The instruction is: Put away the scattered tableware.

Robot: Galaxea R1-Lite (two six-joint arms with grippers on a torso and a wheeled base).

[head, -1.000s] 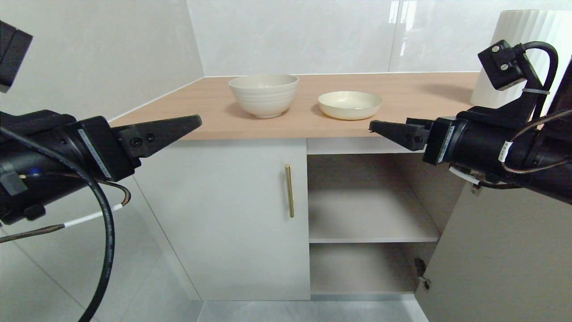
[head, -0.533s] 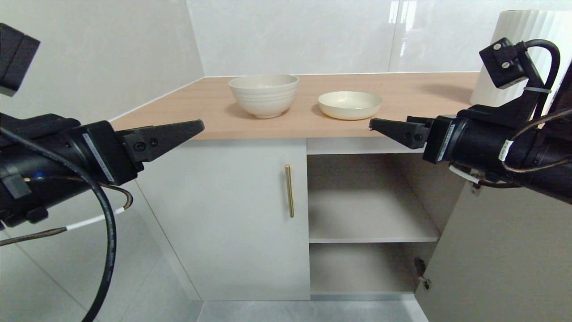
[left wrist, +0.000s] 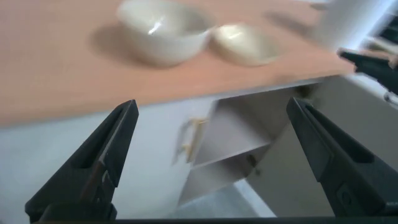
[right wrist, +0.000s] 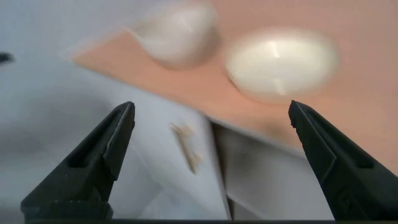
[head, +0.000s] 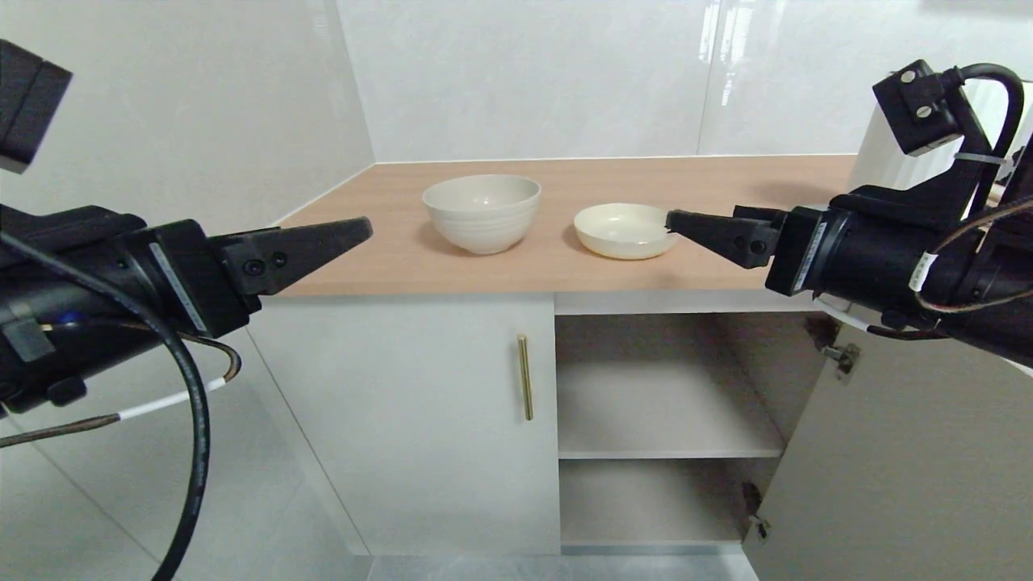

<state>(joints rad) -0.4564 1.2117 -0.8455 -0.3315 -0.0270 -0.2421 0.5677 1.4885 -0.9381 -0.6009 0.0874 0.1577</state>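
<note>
A cream ribbed bowl [head: 482,211] and a shallow cream plate [head: 623,230] stand side by side on the wooden countertop [head: 726,186], the bowl to the left. Both arms hang in front of the counter at about its height. My left gripper [head: 361,229] is open and empty, short of the counter's left front corner. My right gripper [head: 675,220] is open and empty, just right of the plate and nearer to me. From the left wrist, the bowl [left wrist: 165,37] and plate [left wrist: 245,43] lie beyond the open gripper [left wrist: 211,115]. The right wrist view has the plate [right wrist: 280,59] and bowl [right wrist: 177,31] past its spread fingers [right wrist: 118,137].
Under the counter the left cabinet door is closed, with a brass handle [head: 524,377]. The right door [head: 888,452] is swung open, showing a bare shelf [head: 662,411] and a lower compartment. A tall white ribbed container [head: 870,153] stands at the counter's back right. Walls close in at left and rear.
The whole head picture has shifted, the counter now lower and seen more from above: the camera moved. Both grippers stay open and now sit level with the countertop.
</note>
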